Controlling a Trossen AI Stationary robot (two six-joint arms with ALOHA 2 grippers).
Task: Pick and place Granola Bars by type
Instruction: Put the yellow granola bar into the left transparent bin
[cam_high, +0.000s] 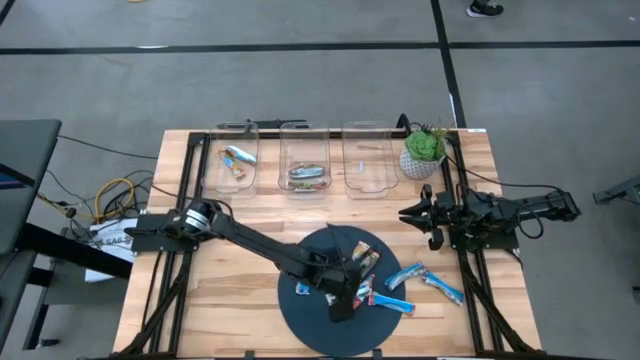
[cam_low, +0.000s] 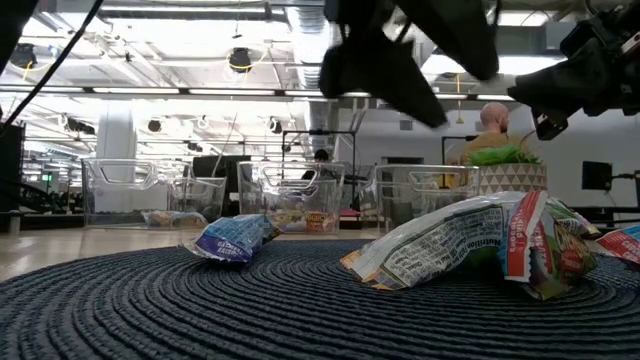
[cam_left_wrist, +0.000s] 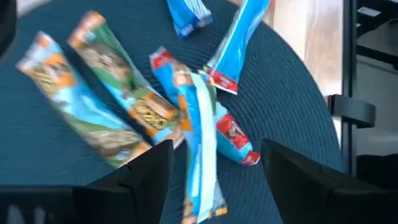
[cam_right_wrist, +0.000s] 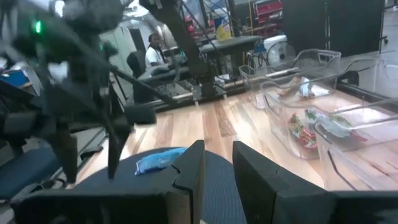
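The left tool (cam_left_wrist: 214, 180), fingers apart, hovers over shiny-wrapped blue and multicoloured granola bars (cam_left_wrist: 199, 124) on the round dark woven mat (cam_high: 300, 320). The bars look light, slippery and crinkly; grip across the middle. The right tool (cam_high: 415, 215) waits, fingers nearly together, empty.

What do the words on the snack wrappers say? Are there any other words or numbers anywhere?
None can be read.
Granola bar wrappers in the left wrist view: colours and pictures only, lettering too blurred.
Crumpled wrapper in the low view: rows of small print, too tiny to read.
White label left of the table in the high view: dark letters, not legible.
Clear bins: no text visible.
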